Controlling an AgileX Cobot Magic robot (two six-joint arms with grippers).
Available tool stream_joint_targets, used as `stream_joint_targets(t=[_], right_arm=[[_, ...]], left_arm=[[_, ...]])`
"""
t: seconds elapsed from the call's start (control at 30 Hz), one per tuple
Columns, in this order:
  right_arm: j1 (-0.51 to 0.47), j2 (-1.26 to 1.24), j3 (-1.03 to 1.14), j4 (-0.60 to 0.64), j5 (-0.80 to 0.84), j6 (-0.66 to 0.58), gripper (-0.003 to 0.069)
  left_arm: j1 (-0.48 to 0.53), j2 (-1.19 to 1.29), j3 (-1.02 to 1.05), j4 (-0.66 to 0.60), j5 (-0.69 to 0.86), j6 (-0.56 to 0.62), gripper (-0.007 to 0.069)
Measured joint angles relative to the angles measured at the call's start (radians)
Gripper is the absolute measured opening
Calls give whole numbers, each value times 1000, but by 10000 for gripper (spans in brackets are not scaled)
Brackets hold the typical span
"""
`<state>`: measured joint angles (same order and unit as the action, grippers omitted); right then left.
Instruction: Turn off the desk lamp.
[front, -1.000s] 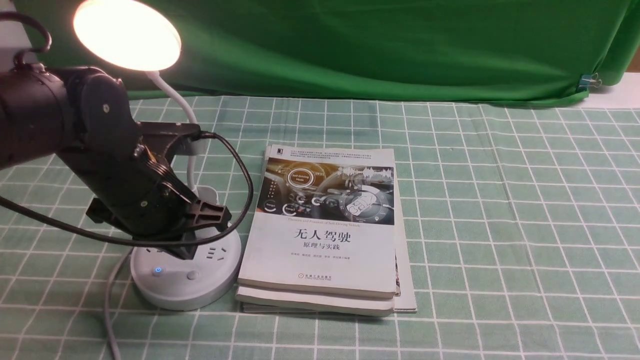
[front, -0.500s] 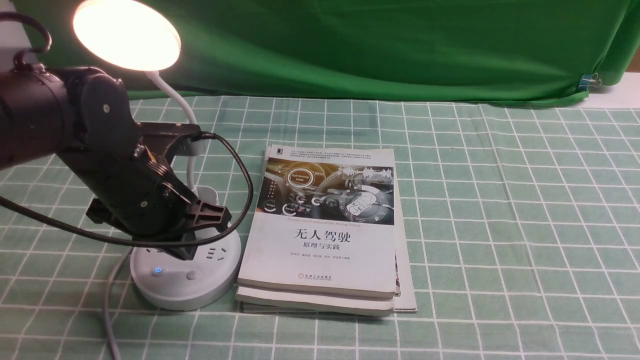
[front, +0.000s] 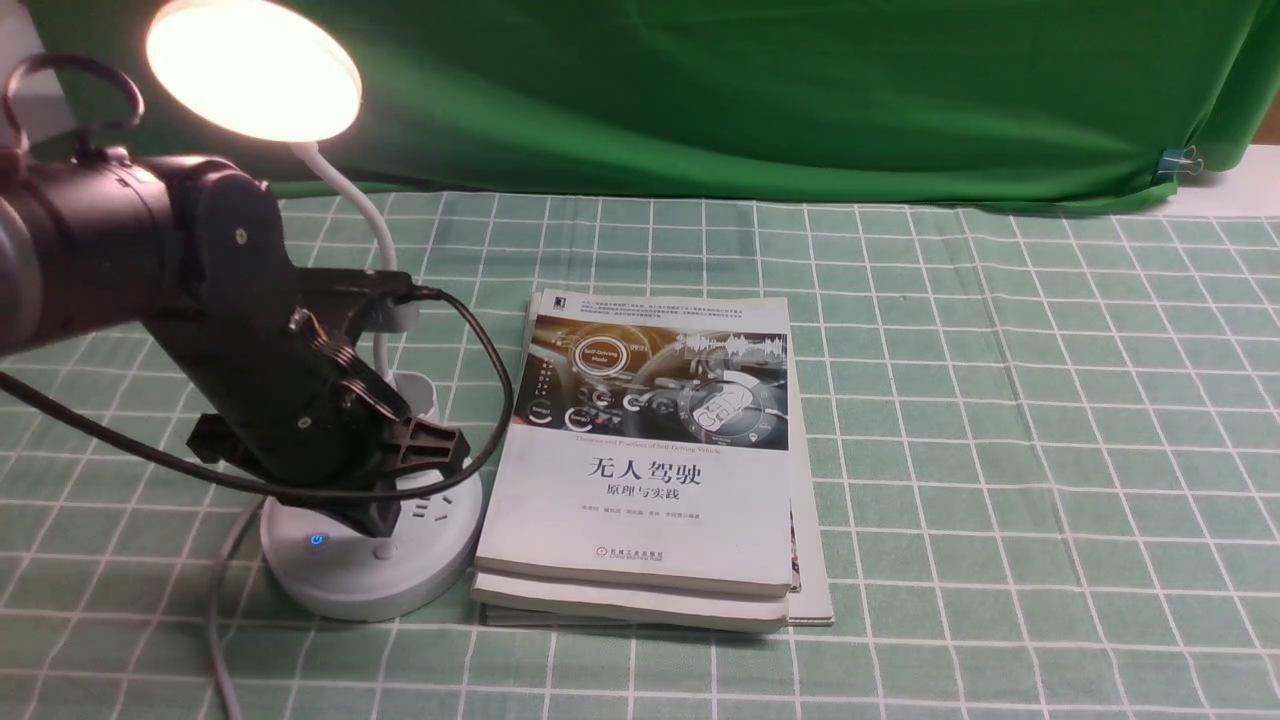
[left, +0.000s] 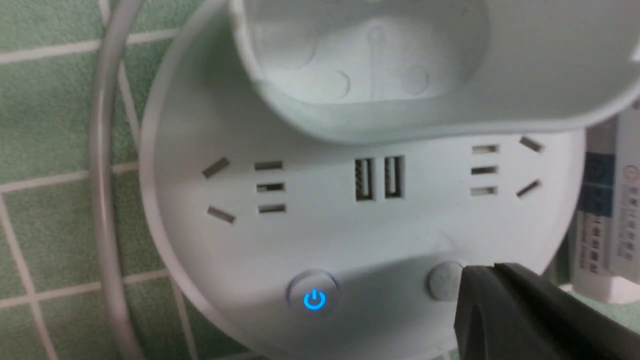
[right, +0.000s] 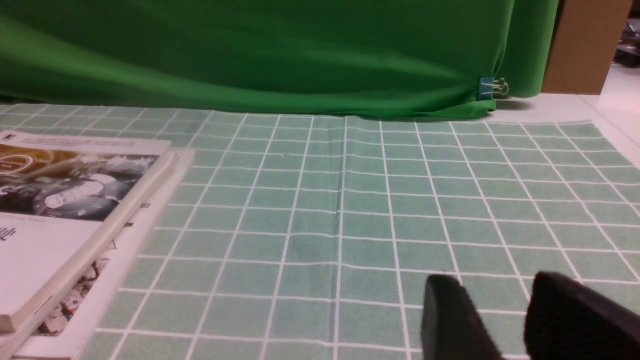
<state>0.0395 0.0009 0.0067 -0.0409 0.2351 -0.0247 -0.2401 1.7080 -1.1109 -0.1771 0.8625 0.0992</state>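
Since the earlier frame, the left arm (front: 300, 370) has shifted down and rightward; its claw (front: 375, 520), fingers pressed together, points down over the still-lit desk lamp (front: 372, 590), at the frame's left. The unlit round button (front: 385, 549) sits just beside the fingertips, so a slight further lowering should suit.

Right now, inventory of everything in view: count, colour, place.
desk lamp: 1, white, lit, on the cloth left of the books
power button: 1, blue-lit symbol, on the lamp base
plain button: 1, white, beside it
cable: 1, grey, left of the base
books: stack, exact count unclear, mostly white, centre
tablecloth: 1, green, white grid, under everything
curtain: 1, green, behind
binder clip: 1, blue, curtain's right end
arms: 2, black, left over lamp base, right well above cloth
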Motion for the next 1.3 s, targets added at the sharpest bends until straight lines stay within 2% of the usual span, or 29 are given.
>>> stream_joint_targets(t=[0.53,1.3], right_arm=[[0,0,0,0,0,0,242],[0,0,0,0,0,0,242]], left_arm=[[0,65,-6,-2,13,0,0],[0,-75,0,0,22,-1,0]])
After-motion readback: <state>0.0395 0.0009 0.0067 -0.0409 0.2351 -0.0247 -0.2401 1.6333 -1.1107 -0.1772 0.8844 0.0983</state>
